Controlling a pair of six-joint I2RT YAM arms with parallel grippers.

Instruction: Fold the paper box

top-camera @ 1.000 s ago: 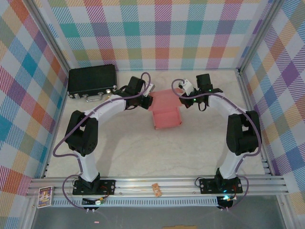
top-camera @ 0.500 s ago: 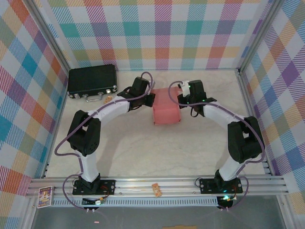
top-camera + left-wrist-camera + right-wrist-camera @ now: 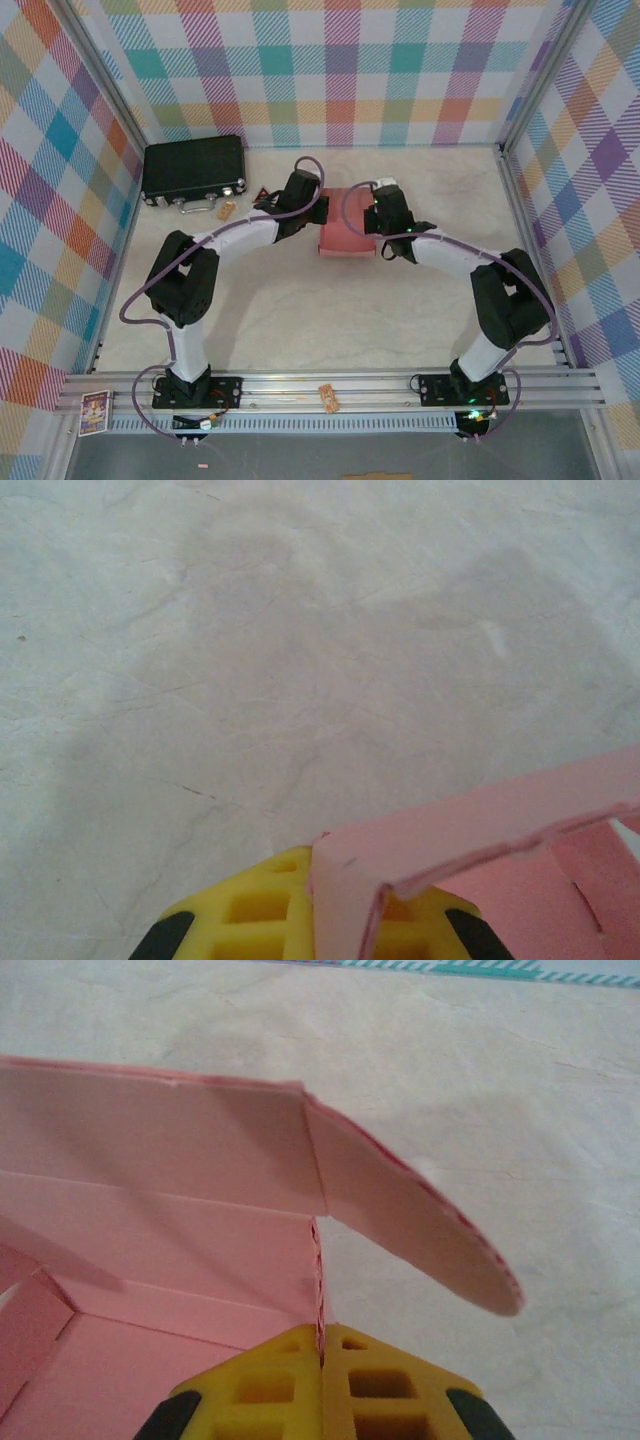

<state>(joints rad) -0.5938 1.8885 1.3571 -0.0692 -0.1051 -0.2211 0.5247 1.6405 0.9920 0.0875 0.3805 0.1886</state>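
Observation:
The paper box (image 3: 345,232) is salmon-pink card, partly folded, lying at the table's middle back between both grippers. My left gripper (image 3: 316,216) is at its left side, shut on an upright side wall (image 3: 345,900); the yellow fingers (image 3: 250,915) pinch the card, and a folded panel (image 3: 480,815) runs off to the right. My right gripper (image 3: 373,224) is at the box's right side, shut on the edge of the right wall (image 3: 318,1290) between its yellow fingers (image 3: 385,1385). A rounded flap (image 3: 420,1235) juts out beyond that wall over the table.
A black hard case (image 3: 193,170) with metal latches lies at the back left. Small bits lie near it: a tan piece (image 3: 226,209) and a dark red one (image 3: 261,194). The plaid walls (image 3: 340,70) enclose the pale table (image 3: 330,310).
Both grippers have moved inward toward each other and slightly nearer, holding the card. The box's side walls have come up and the box looks narrower than before.

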